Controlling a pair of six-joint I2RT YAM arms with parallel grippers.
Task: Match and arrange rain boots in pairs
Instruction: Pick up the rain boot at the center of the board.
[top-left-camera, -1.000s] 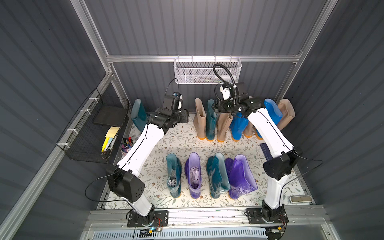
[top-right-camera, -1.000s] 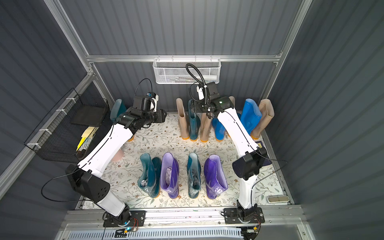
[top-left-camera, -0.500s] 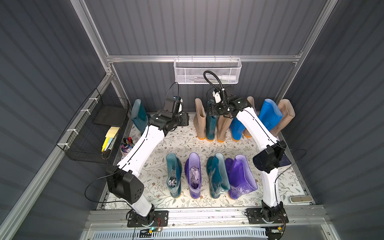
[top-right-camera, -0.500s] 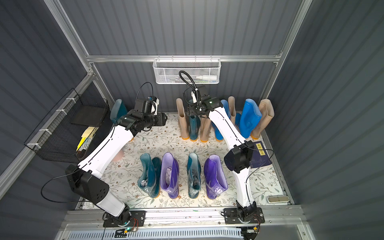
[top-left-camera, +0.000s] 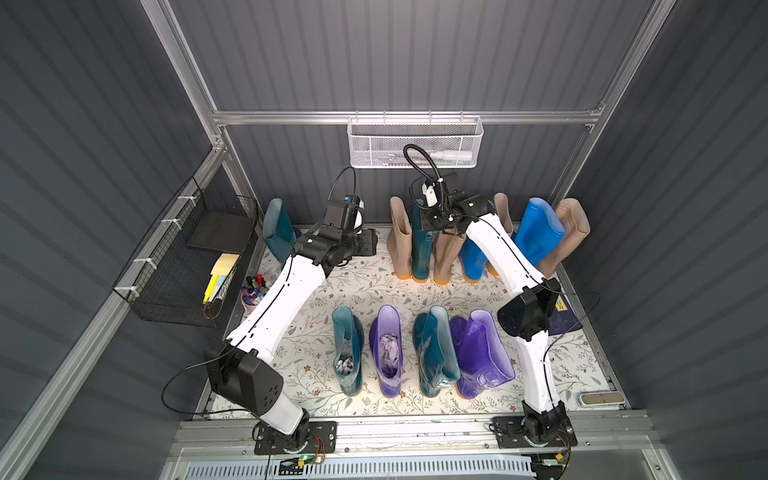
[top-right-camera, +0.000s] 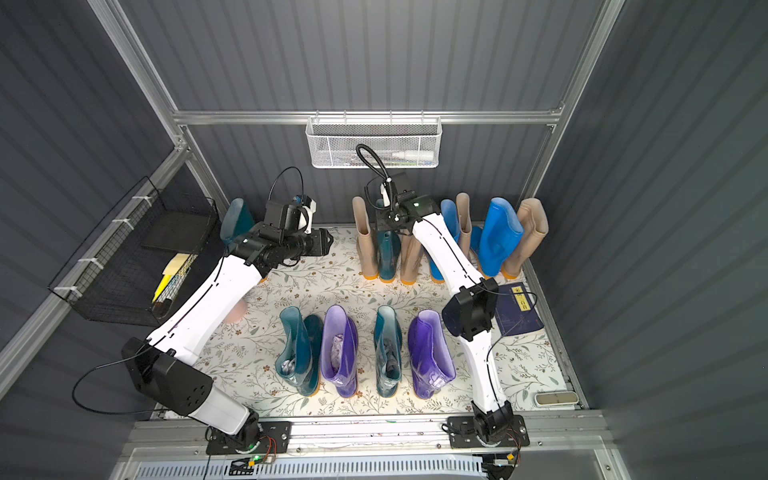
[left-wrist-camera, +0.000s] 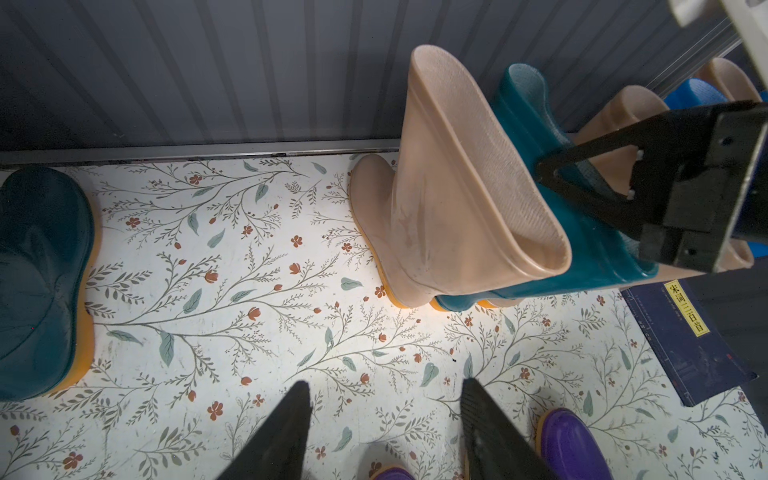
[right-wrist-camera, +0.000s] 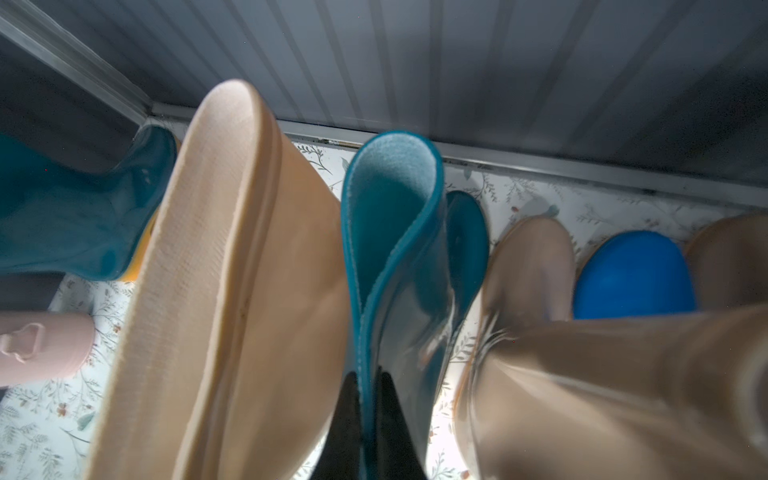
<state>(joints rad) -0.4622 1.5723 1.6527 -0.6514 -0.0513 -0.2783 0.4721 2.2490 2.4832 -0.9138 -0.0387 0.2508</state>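
**Top views.** Ribbed walls close the flowered mat (top-left-camera: 365, 291) at its back and both sides, and a black wire rack (top-left-camera: 187, 266) hangs beside the mat's left edge. A tight row of beige, teal and blue shafts stands along the mat's back edge, with small gaps between some of them. It begins with a beige boot (top-left-camera: 400, 237), and the teal boot (top-left-camera: 422, 253) is next to it. A lone teal boot (top-left-camera: 277, 228) stands at the mat's back left corner. The front row (top-left-camera: 388, 349), teal, purple, teal, purple, lines the mat's front. Bare mat runs between the two rows and widens at the mat's back, between the lone teal boot and the beige boot. The left gripper (top-right-camera: 328, 241) hangs over that gap. The right arm (top-left-camera: 498, 249) reaches the teal boot's top, with its fingers hidden beneath the wrist.

**Left wrist view.** The left gripper is released: its fingers (left-wrist-camera: 291, 432) stand apart over bare mat with nothing between them, well apart from the beige boot. The right gripper (left-wrist-camera: 546, 174) meets the rim of the teal boot.

**Right wrist view.** The right gripper is clenched on the teal boot, with a black finger on either side of the shaft's rim. Beige shafts stand on both sides of the teal boot
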